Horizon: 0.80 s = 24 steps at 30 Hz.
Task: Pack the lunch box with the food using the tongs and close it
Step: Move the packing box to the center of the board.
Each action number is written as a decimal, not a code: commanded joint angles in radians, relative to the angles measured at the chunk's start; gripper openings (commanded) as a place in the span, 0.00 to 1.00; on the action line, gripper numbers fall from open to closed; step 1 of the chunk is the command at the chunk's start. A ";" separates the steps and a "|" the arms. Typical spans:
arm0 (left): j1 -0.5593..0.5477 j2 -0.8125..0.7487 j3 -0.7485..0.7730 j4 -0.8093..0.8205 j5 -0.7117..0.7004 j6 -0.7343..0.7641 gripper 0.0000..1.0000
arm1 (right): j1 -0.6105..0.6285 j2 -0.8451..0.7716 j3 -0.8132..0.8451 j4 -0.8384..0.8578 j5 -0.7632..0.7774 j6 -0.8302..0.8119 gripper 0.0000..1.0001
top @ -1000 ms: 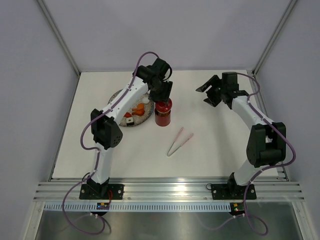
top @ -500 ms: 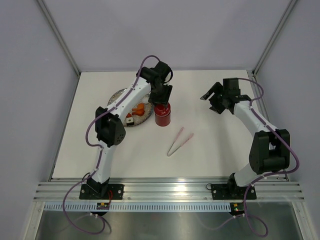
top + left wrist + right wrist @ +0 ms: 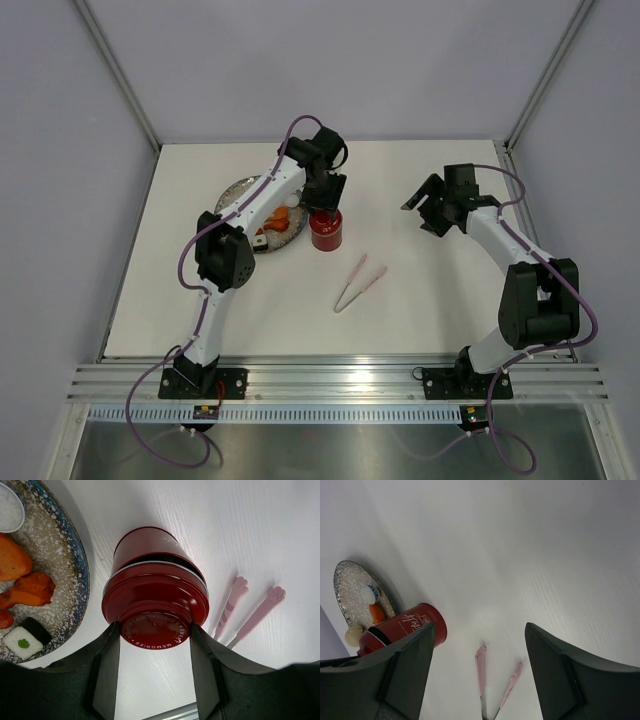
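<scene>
You have the lid (image 3: 155,611) pinched over the lunch box (image 3: 326,232).
The box stands just right of the plate (image 3: 60,550) of food (image 3: 31,588), directly under your left gripper (image 3: 155,630). The tongs (image 3: 359,282) lie near-right, and your right gripper (image 3: 422,209) hangs wide, well apart.

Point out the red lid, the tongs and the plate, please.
red lid (image 3: 155,629): left wrist view, embossed top face
tongs (image 3: 344,300): top external view, near the joined end
plate (image 3: 70,555): left wrist view, bare speckled rim
</scene>
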 commanded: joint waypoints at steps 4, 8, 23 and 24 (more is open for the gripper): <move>0.002 0.022 0.032 0.033 -0.001 -0.004 0.00 | -0.005 -0.034 -0.022 0.015 0.020 -0.016 0.80; 0.002 0.026 0.026 0.036 -0.004 -0.006 0.00 | -0.005 -0.019 -0.022 0.051 -0.081 -0.039 0.79; 0.002 0.008 0.035 0.021 -0.004 -0.003 0.00 | 0.078 0.406 0.252 0.292 -0.455 0.129 0.11; 0.002 0.006 0.035 0.021 -0.005 -0.001 0.00 | 0.083 0.427 0.271 0.320 -0.472 0.152 0.07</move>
